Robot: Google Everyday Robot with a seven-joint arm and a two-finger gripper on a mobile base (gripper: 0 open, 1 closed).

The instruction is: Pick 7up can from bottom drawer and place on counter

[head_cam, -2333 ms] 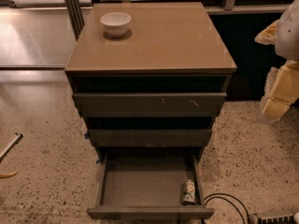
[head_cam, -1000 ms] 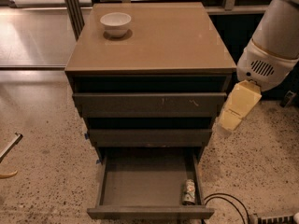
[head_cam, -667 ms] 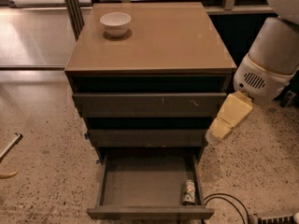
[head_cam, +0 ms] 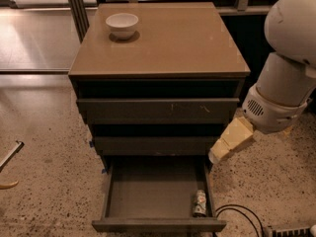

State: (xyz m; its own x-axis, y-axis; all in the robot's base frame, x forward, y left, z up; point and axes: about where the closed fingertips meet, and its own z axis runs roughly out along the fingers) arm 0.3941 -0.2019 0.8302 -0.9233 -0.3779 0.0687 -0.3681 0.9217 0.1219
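The 7up can (head_cam: 199,203) lies in the front right corner of the open bottom drawer (head_cam: 148,194), a green-white can with silvery ends. The counter (head_cam: 163,38) is the glossy tan top of the cabinet. My gripper (head_cam: 220,151) hangs at the right side of the cabinet, level with the middle drawer front and above the drawer's right rear corner. Its yellowish fingers (head_cam: 232,139) point down and left, some way above the can and apart from it.
A white bowl (head_cam: 122,24) stands at the counter's back left. The two upper drawers (head_cam: 158,110) are closed or nearly so. A black cable (head_cam: 242,216) loops on the speckled floor by the drawer's right front. My white arm (head_cam: 286,73) fills the right side.
My arm has swung in from the right edge and come down and left. The gripper has dropped from beside the top drawer to just above the open bottom drawer's right side.
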